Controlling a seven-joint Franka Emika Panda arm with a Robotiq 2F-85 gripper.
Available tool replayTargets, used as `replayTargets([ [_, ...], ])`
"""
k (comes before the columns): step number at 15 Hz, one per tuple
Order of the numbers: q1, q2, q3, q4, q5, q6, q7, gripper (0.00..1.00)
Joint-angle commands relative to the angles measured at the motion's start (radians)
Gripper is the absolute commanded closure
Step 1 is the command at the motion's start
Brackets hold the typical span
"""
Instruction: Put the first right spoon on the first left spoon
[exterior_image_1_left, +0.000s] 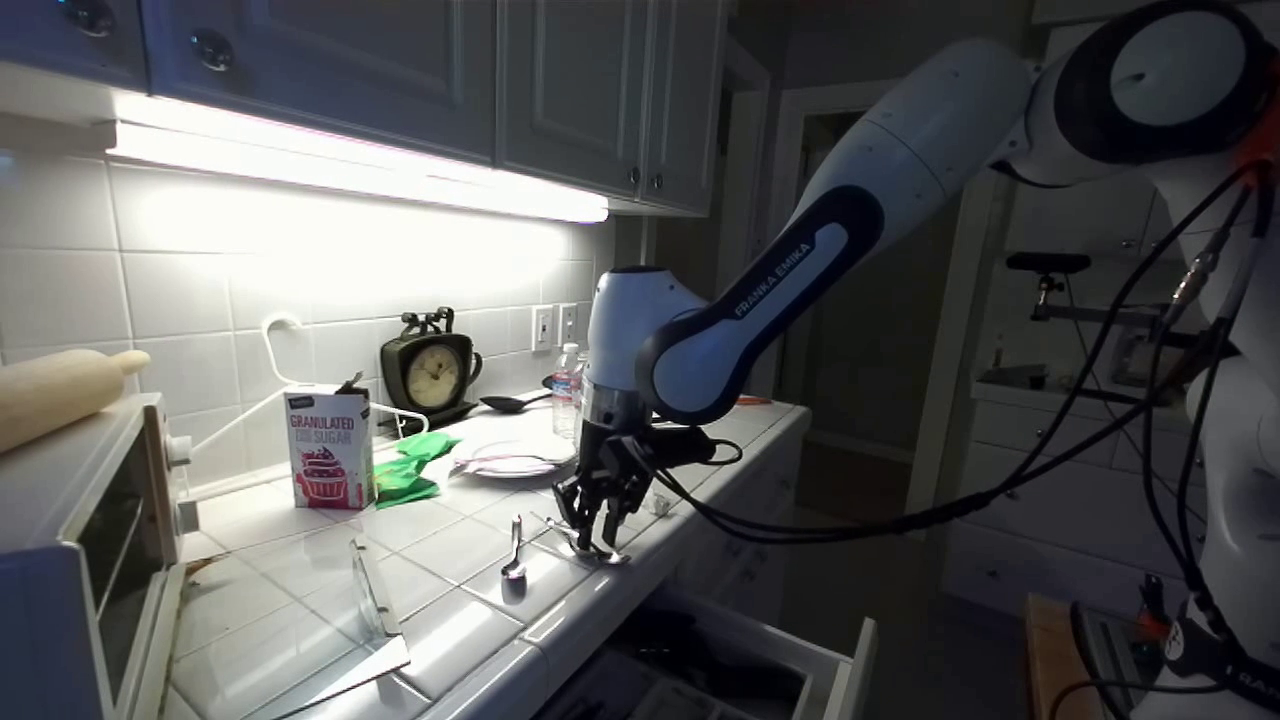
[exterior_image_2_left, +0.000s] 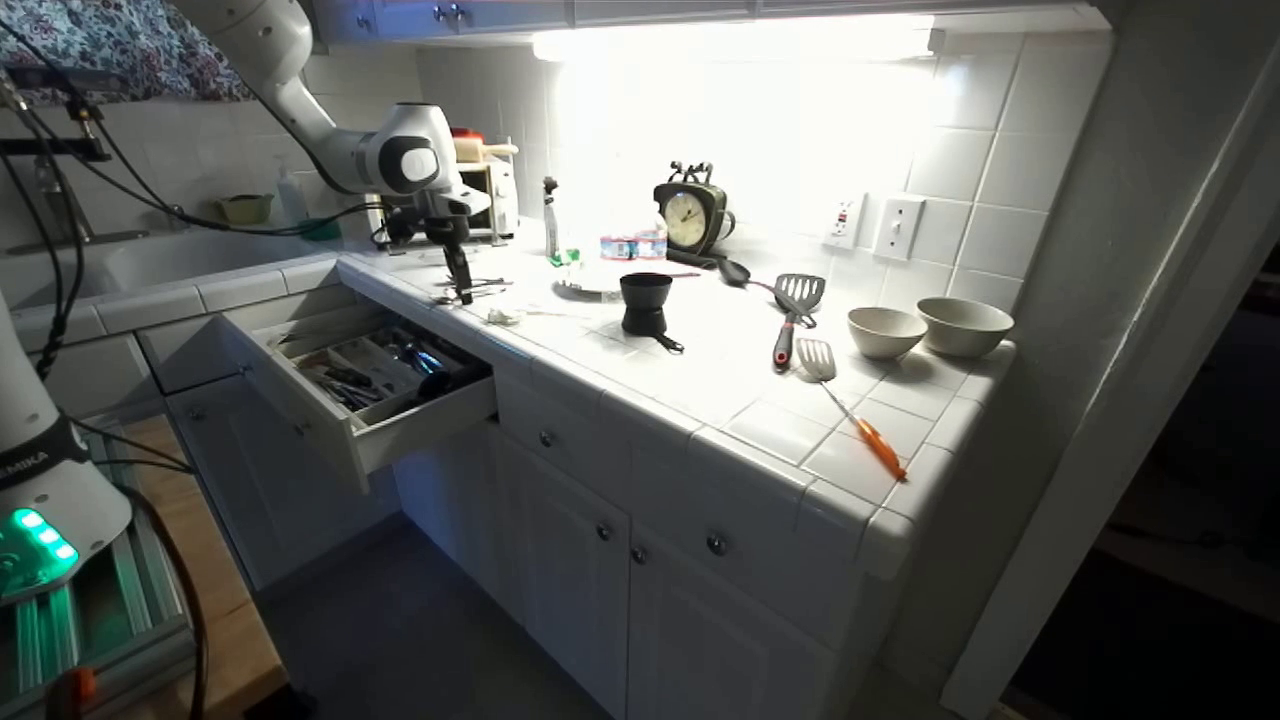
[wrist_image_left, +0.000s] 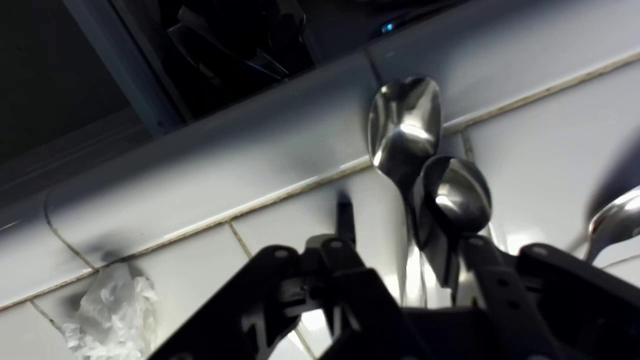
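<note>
Two silver spoons lie close together under my gripper (wrist_image_left: 387, 215) in the wrist view. One spoon (wrist_image_left: 407, 117) has its bowl on the counter's rounded edge and its handle running between my fingers. The bowl of another spoon (wrist_image_left: 462, 192) is beside my right-hand finger, which covers part of it; I cannot tell whether they touch. A third spoon (wrist_image_left: 620, 220) lies apart at the right edge, and also in an exterior view (exterior_image_1_left: 514, 575). My gripper is open, fingertips low at the counter, in both exterior views (exterior_image_1_left: 598, 543) (exterior_image_2_left: 464, 298). The handles are partly hidden by the gripper.
An open cutlery drawer (exterior_image_2_left: 410, 440) juts out below the counter edge. Crumpled clear plastic (wrist_image_left: 117, 310) lies beside the gripper. Plates (exterior_image_1_left: 515, 455), a sugar box (exterior_image_1_left: 330, 450) and a metal bracket (exterior_image_1_left: 372, 590) stand around. A black cup (exterior_image_2_left: 645, 300) stands farther along.
</note>
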Motion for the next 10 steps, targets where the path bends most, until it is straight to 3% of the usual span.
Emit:
replayTargets([
  [1,-0.001,0.009,0.003,-0.001,0.018,0.012,-0.015,0.94],
  [3,0.003,0.012,0.0,0.002,0.016,0.007,-0.005,1.0],
  [10,0.001,-0.002,-0.002,0.006,0.025,-0.009,0.002,0.98],
])
